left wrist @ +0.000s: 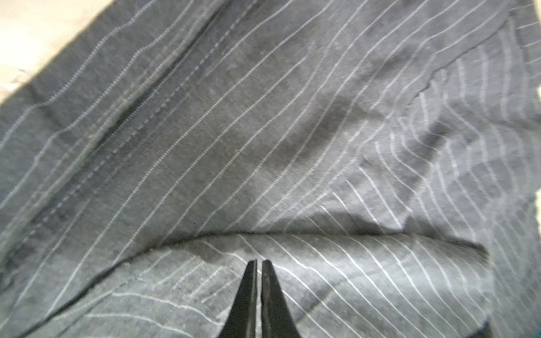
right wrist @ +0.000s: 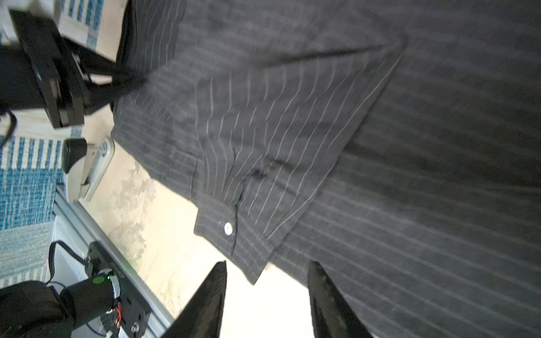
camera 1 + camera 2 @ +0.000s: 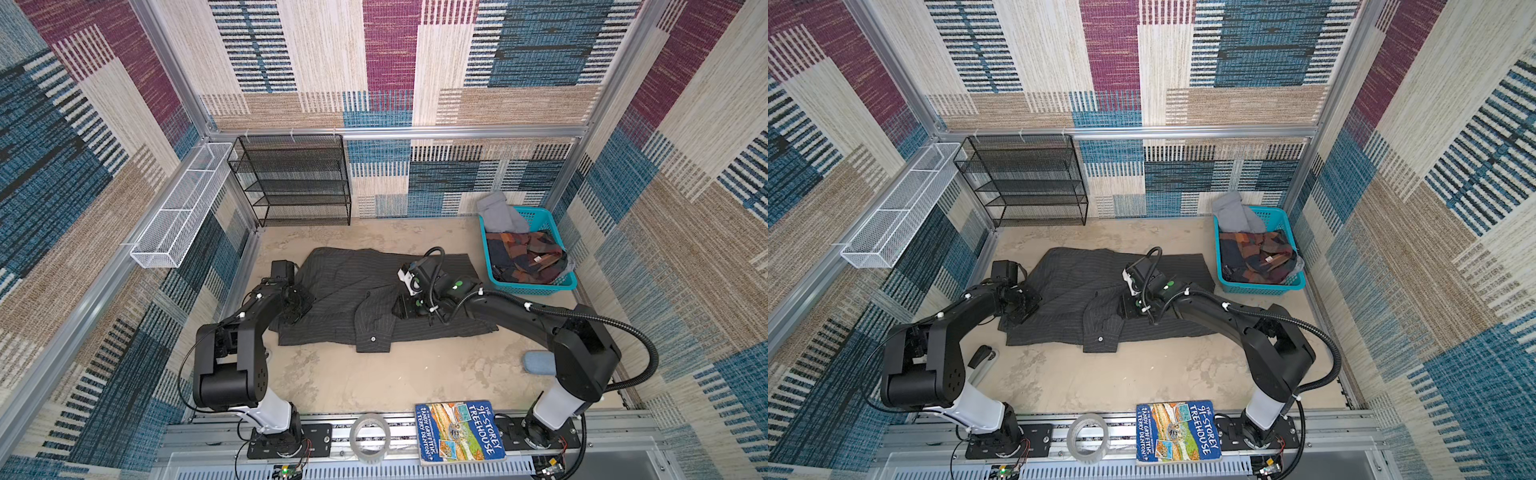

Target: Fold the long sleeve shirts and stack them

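Table: the sandy table (image 3: pixel 374 386) gives plenty of bare surface in front of the cloth.
Shirt: the charcoal pinstriped shirt (image 3: pixel 345 274) lies spread flat mid-table between the two arms, near the basket but not touching it.
Basket: the teal basket (image 3: pixel 557 286) at the far right holds other garments.
Sleeve: one sleeve (image 3: pixel 376 311) lies folded diagonally across the body.
Right gripper: the right gripper (image 2: pixel 269 263) has its jaws spread with nothing between them, well above the shirt near the cuff.
Left gripper: the left gripper (image 1: pixel 259 263) has its fingers pressed together on a raised fold at the shirt's left edge. I cannot tell whether cloth is caught between them.
Cuff: the cuff (image 2: pixel 222 216) overhangs the near hem, white button (image 2: pixel 228 228) facing up.
Step, as judged: the sleeve looks laid and let go, and a body fold seems next.
Doing it well: lift the right arm straight up so it does not drag the sleeve, tuck the cuff inside the hem line, and smooth the left ridge before creasing.
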{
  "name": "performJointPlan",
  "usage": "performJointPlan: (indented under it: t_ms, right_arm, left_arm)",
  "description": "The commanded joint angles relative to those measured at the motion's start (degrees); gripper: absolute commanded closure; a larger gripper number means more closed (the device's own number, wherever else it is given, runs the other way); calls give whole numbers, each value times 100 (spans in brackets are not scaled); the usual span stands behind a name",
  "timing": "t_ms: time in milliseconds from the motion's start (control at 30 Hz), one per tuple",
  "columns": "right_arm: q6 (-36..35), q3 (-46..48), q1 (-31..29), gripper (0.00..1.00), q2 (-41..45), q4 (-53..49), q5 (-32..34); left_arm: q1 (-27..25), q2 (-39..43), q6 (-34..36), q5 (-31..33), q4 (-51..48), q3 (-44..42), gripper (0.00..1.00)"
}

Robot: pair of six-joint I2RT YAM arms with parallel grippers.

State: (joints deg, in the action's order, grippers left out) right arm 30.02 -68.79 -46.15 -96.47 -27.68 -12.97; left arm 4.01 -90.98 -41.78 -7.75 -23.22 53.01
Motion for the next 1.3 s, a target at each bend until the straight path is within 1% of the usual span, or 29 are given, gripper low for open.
performJointPlan:
  t_ms: [0,133,333,433,733,967,1033,1200,1267]
  right_arm:
    - [592,185,-287,52,-171,369,-30]
    - [815,201,-461,53,-599,675,-102]
    - [887,231,-559,53,-902,870,-348]
    - [942,313,-571,53,-935,929,-424]
    - [1110,629,-649,53,-741,965,-368]
    - [1160,660,-656,54,-899,1288,-497]
    - [1137,585,-653,58,-992,1317,-494]
    - [1091,492,-652,80,-1014,1227,-397]
    - [984,444,-650,85,-862,990,-262]
  left_arm:
    - [-5,86,-17,-43,-38,25,90]
    - [-14,72,9,-79,-50,34,90]
    - [-23,46,8,-78,-47,33,90]
    - [-36,55,-5,-73,-35,25,89]
    - [-71,33,2,-60,-61,82,90]
    - [-111,39,8,-38,-85,104,90]
    - [-111,38,7,-25,-92,104,90]
    - [-120,17,5,-9,-103,122,90]
    - [-115,4,4,1,-100,140,90]
